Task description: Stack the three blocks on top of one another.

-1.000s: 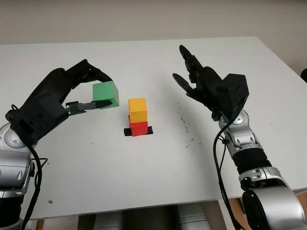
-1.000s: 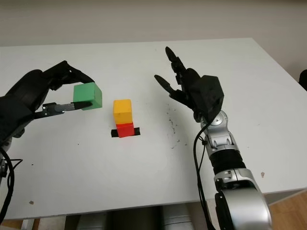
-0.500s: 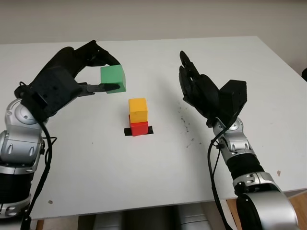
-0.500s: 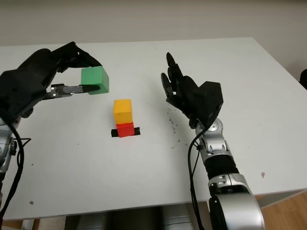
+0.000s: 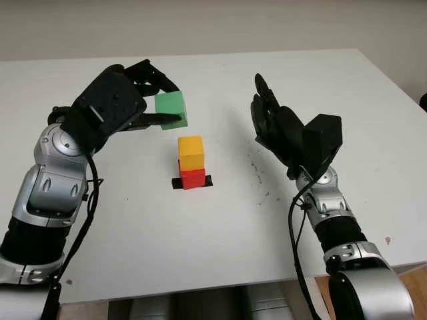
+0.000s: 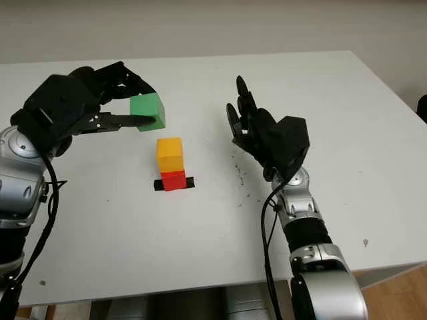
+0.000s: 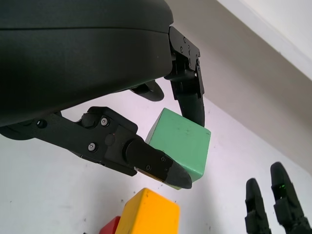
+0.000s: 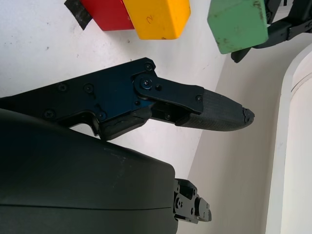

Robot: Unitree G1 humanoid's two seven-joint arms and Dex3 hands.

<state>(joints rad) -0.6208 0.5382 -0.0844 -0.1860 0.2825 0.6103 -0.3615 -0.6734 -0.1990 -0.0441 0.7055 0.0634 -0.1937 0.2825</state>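
A yellow block [image 5: 191,153] sits on a red block [image 5: 193,178], which stands on a strip of black tape [image 5: 193,182] near the table's middle. My left hand [image 5: 155,100] is shut on a green block [image 5: 171,110], held in the air just up and left of the yellow block's top. The green block [image 7: 178,141] is pinched between the fingers, above the yellow block [image 7: 148,215]. My right hand [image 5: 270,123] is open, raised to the right of the stack, palm toward it. The right wrist view has the red block [image 8: 108,13], yellow block [image 8: 157,17] and green block [image 8: 237,24].
The white table [image 5: 220,233] carries small dark scuff marks [image 5: 257,177] right of the stack. Its front edge runs along the bottom, and a wall rises behind the far edge.
My left hand has carried the green block up and to the right, closer to the stack. The right hand turned its palm toward the stack and shifted slightly.
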